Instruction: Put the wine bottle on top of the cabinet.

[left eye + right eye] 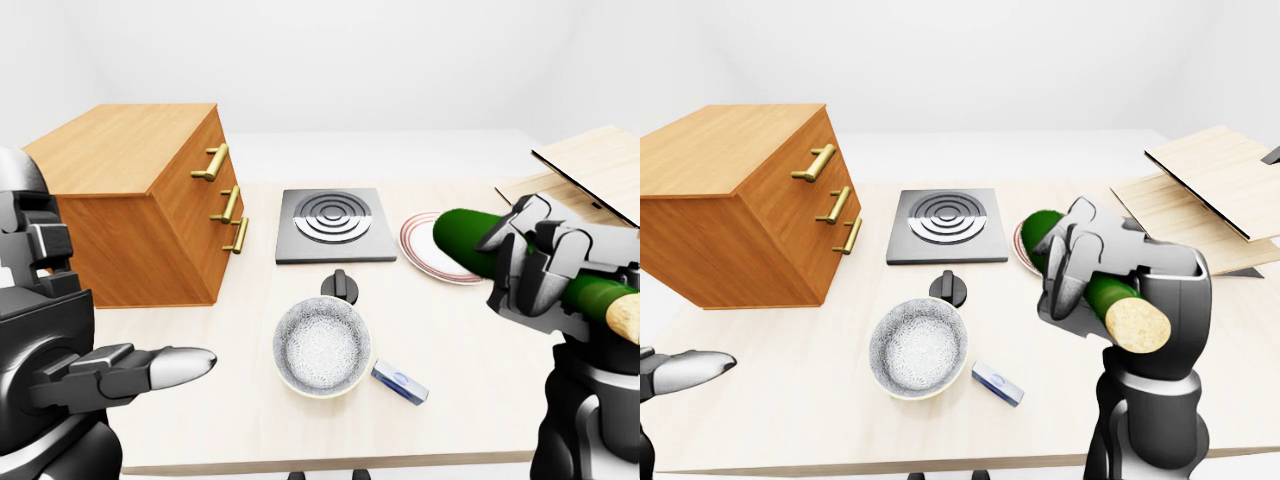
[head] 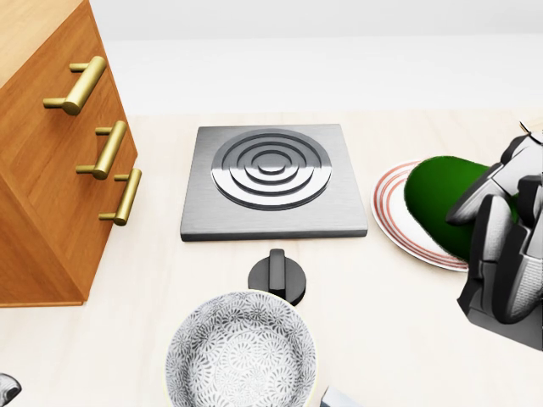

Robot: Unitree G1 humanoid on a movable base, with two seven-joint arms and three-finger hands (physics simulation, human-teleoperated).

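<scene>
My right hand is shut on the green wine bottle. It holds the bottle lying sideways above the table, cork end toward the camera, base over the red-rimmed plate. The wooden cabinet with three brass handles stands at the left of the table, its flat top bare. My left hand is open and empty at the lower left, fingers pointing right.
A grey stove plate with a black knob lies mid-table. A patterned bowl and a small blue box sit below it. Light wooden boards lie at the right edge.
</scene>
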